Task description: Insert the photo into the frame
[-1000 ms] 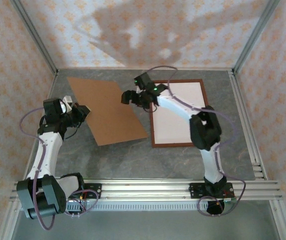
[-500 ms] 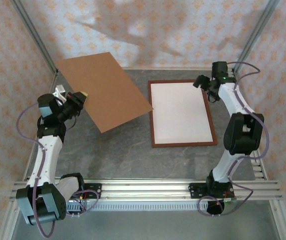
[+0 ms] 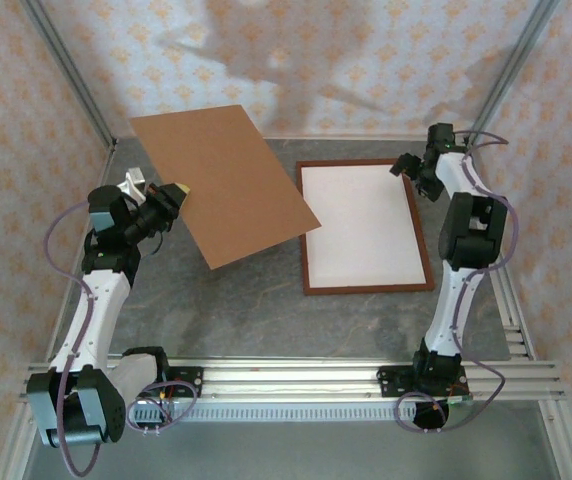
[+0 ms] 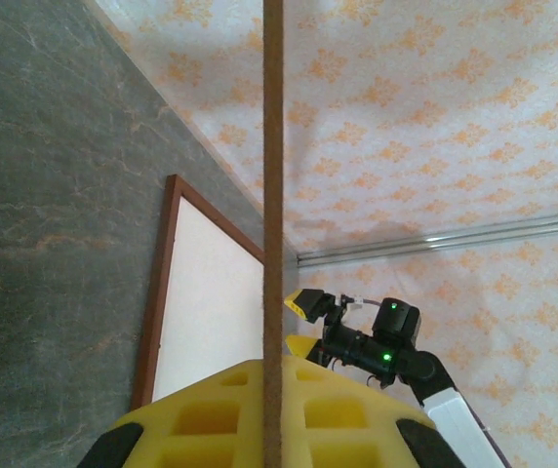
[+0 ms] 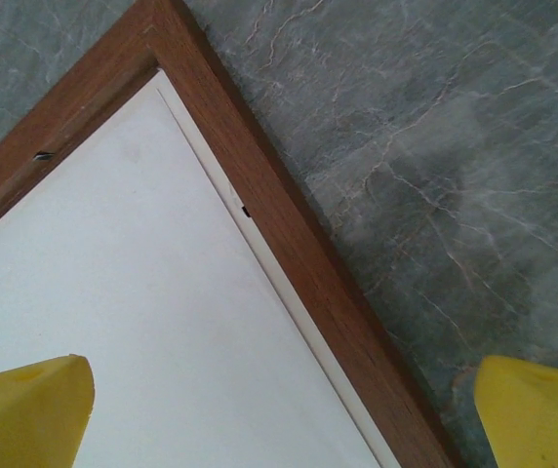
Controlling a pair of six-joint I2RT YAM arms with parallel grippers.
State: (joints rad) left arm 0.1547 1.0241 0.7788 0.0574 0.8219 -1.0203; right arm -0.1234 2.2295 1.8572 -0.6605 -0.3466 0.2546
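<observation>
Top external view: the frame (image 3: 366, 289), thin reddish-brown wood, lies flat on the grey marbled worktop (image 3: 246, 310) at about 3 o'clock from centre. A plain white sheet (image 3: 361, 225) fills its opening; no printed side shows, so I cannot tell whether it is the photo.

The right claw (image 3: 411, 175) hangs over the frame's 1 o'clock corner. In the right wrist view its yellow fingertips (image 5: 25, 400) stand wide apart with nothing between them, the claw (image 5: 279, 409) straddling the frame's corner moulding (image 5: 259, 195) and the white sheet (image 5: 113, 292) below.

A brown cardboard board (image 3: 226, 180) is at 10 to 11 o'clock, held up at a tilt. Its 4 o'clock corner overlaps the frame's left moulding in this view. The left claw (image 3: 171, 197), at 9 o'clock, is clamped on the board's left edge.

In the left wrist view the board (image 4: 273, 195) shows edge-on as a thin vertical line pinched in the claw (image 4: 272, 419), with the frame (image 4: 157, 302) beyond at 9 o'clock.
</observation>
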